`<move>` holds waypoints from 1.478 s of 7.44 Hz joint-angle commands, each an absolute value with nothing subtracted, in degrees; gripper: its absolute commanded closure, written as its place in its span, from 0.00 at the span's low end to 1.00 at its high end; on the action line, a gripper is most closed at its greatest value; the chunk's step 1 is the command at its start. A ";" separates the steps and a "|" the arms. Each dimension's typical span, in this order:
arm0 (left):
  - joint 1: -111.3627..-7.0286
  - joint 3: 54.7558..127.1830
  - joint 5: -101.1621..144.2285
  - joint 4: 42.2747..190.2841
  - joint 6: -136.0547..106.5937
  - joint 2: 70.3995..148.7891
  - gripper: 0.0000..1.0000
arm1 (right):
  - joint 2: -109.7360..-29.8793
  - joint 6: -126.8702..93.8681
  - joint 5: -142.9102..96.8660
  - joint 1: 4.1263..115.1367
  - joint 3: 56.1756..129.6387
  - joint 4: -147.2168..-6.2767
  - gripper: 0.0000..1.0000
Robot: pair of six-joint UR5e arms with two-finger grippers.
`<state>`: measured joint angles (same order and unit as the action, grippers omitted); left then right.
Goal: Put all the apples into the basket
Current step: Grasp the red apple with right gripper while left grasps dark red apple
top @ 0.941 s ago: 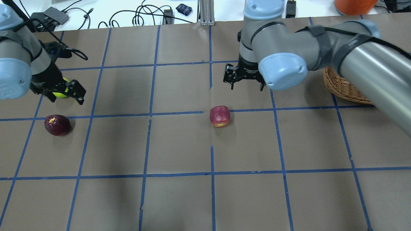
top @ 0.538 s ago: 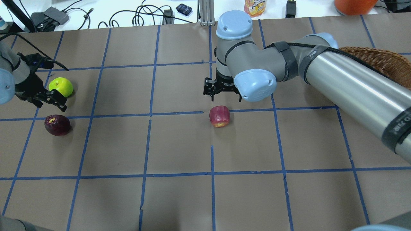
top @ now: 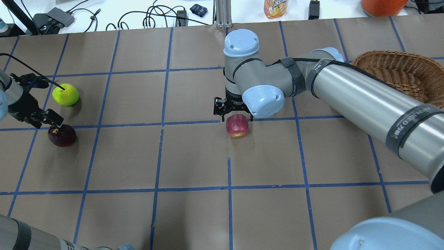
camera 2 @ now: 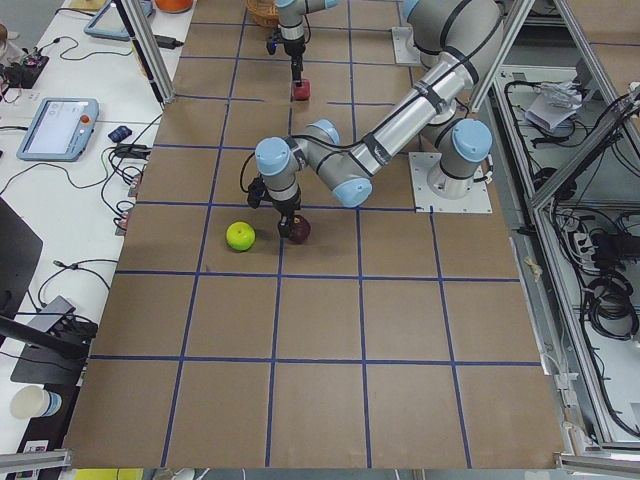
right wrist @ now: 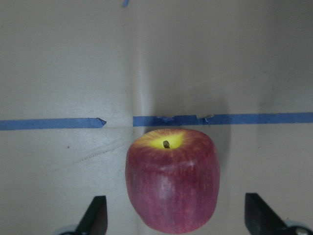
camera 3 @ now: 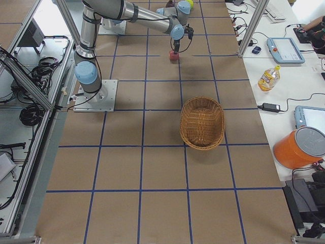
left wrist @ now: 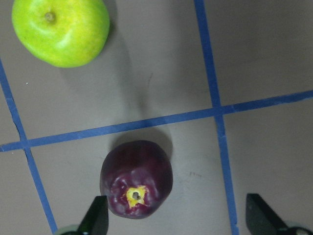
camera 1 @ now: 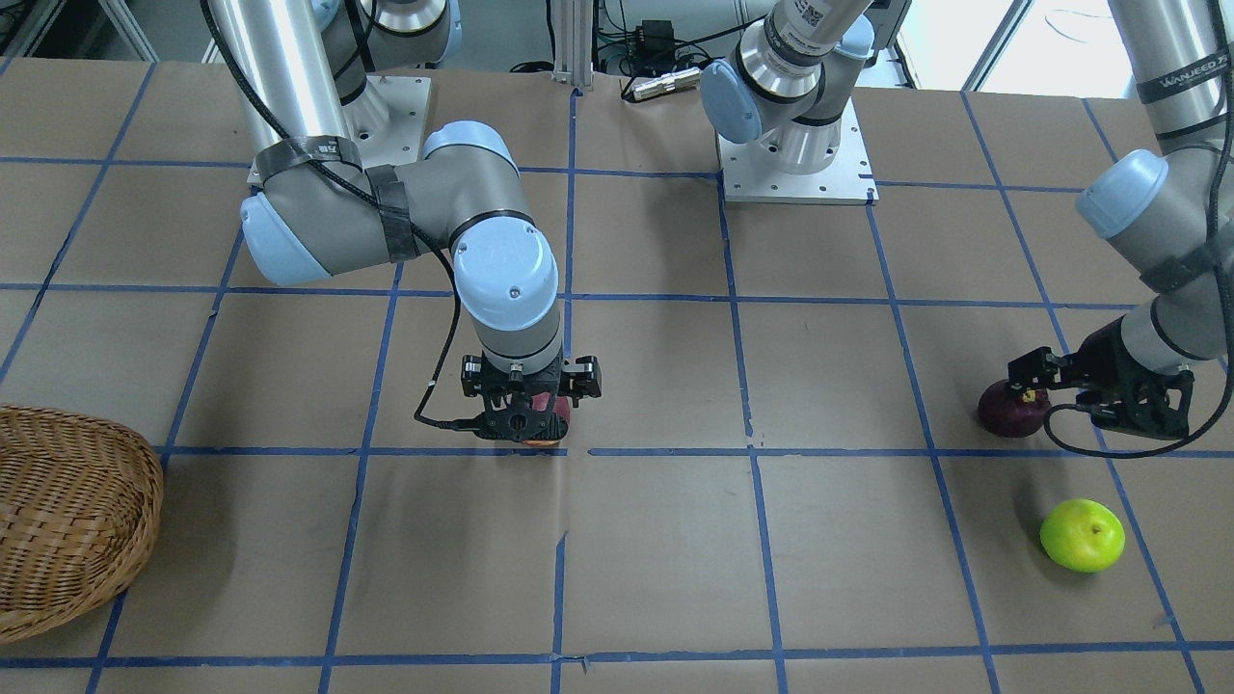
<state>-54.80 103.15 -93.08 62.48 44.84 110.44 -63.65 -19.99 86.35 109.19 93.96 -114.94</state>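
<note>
Red apple (top: 237, 125) beside tape line (top: 190, 122), basket (top: 402, 74) apart

Wrist cameras look down closely; far side views probably share the red apple (camera 3: 173, 56).

Red apple (top: 237, 126) — maroon apple (top: 61, 135) — lime apple (top: 65, 94)

Table (top: 194, 156) papered brown, with a blue tape grid (top: 229, 188) over it. White bench (camera 3: 304, 91) along one long side: orange bucket (camera 3: 299, 147), yellow drink bottle (camera 3: 268, 77), power brick (camera 3: 269, 107), teach pendant (camera 3: 285, 50), loose black cables (top: 152, 17). Paper cup (camera 2: 30, 402) at one end of the bench. Aluminium frame posts (camera 3: 252, 25) at the table edge. Cable bundles (camera 2: 605, 290) on the floor on the opposite side. Even overhead light, soft shadows.
</note>
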 commanded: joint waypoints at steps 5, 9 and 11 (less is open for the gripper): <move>-53.79 106.34 -90.88 58.80 45.17 113.64 0.00 | -59.77 -19.69 86.40 109.25 94.04 -115.66 0.77; -54.92 104.34 -91.32 59.06 44.74 110.24 0.72 | -64.39 -20.13 85.96 108.20 92.29 -114.00 1.00; -66.63 97.06 -90.62 69.99 37.24 106.01 0.73 | -70.29 -19.60 86.75 103.66 88.88 -105.86 1.00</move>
<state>-59.24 101.15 -90.90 63.83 42.60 108.51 -66.71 -19.98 86.47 106.78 91.08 -110.45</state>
